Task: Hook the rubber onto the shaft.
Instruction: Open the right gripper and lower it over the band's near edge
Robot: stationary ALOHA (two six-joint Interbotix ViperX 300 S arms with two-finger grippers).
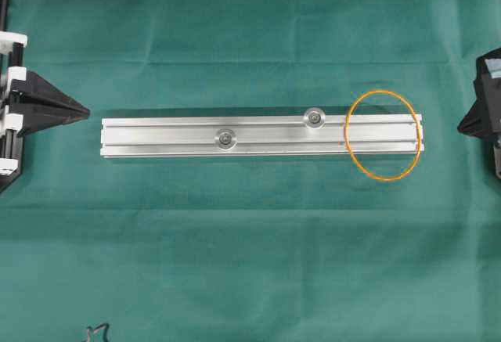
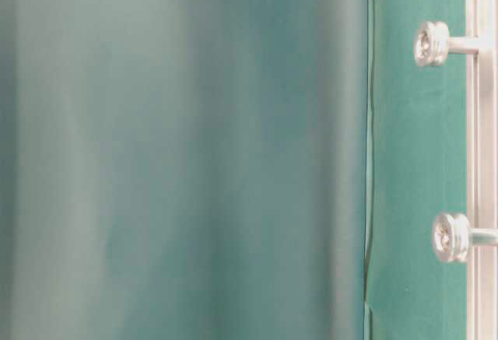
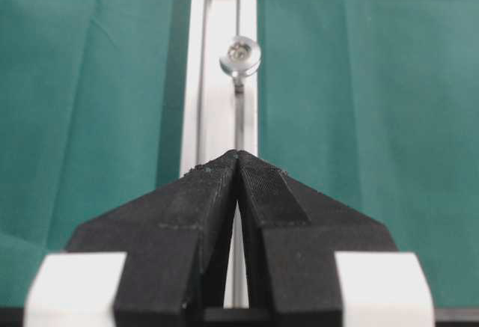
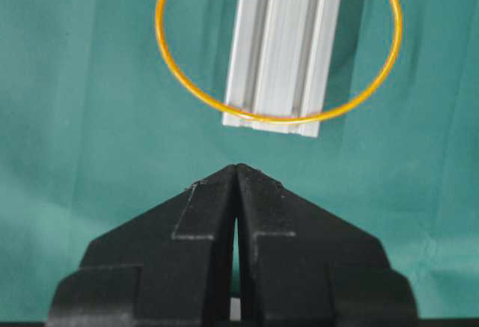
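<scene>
While my right gripper [image 4: 236,167] sits pinched shut on nothing at the bottom of its wrist view, the orange rubber [image 1: 382,135] lies looped over the right end of the silver rail [image 1: 164,137] in the overhead view. My left gripper [image 3: 237,153] is pinched shut too, holding nothing. Two little shafts [image 1: 315,117] stand on the rail, away from the rubber.

Left hand [image 3: 238,155] and right hand [image 4: 236,168] closed (tips touching).

A creased green cloth [image 1: 235,248] covers the whole table, evenly lit, with faint fold lines.
</scene>
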